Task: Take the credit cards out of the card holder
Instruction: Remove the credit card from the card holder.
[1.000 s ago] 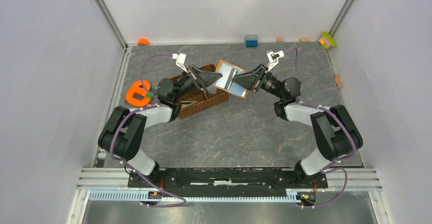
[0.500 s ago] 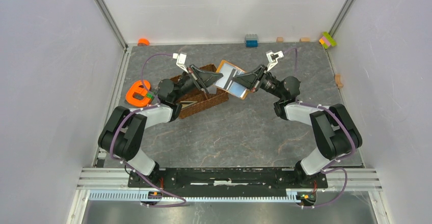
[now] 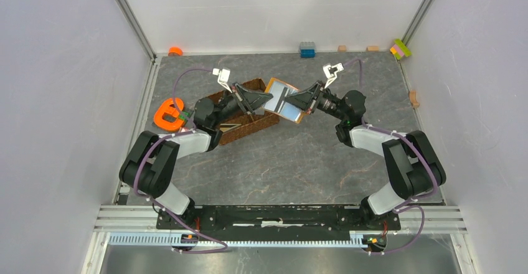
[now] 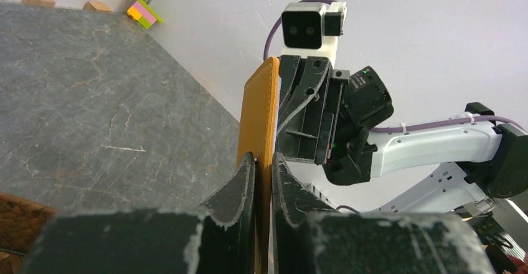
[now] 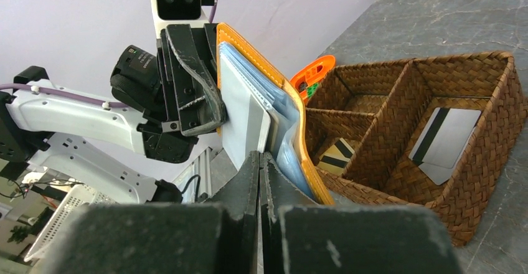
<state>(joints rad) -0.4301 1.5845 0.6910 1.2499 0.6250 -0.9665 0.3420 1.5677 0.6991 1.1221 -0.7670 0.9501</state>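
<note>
The orange card holder [image 3: 281, 94] hangs open in the air between both grippers, above the right end of the woven tray. My left gripper [image 4: 263, 162] is shut on the holder's orange cover [image 4: 260, 112], which I see edge-on. In the right wrist view the holder's [image 5: 274, 99] pale blue lining faces me, and a pale grey credit card [image 5: 244, 115] sticks out of it. My right gripper [image 5: 259, 157] is shut on that card's lower edge. More credit cards lie in the tray, among them one pale with a dark stripe [image 5: 445, 143] and one beige with black stripes [image 5: 339, 152].
The brown woven divided tray [image 3: 249, 124] sits under and left of the holder. An orange e-shaped toy [image 3: 168, 113] lies left of it. A blue brick [image 3: 307, 49], small wooden blocks and a coloured brick stack [image 3: 401, 48] line the back wall.
My right gripper has closed onto the card edge. The holder and both grippers have shifted slightly, the right wrist moving in toward the holder.
</note>
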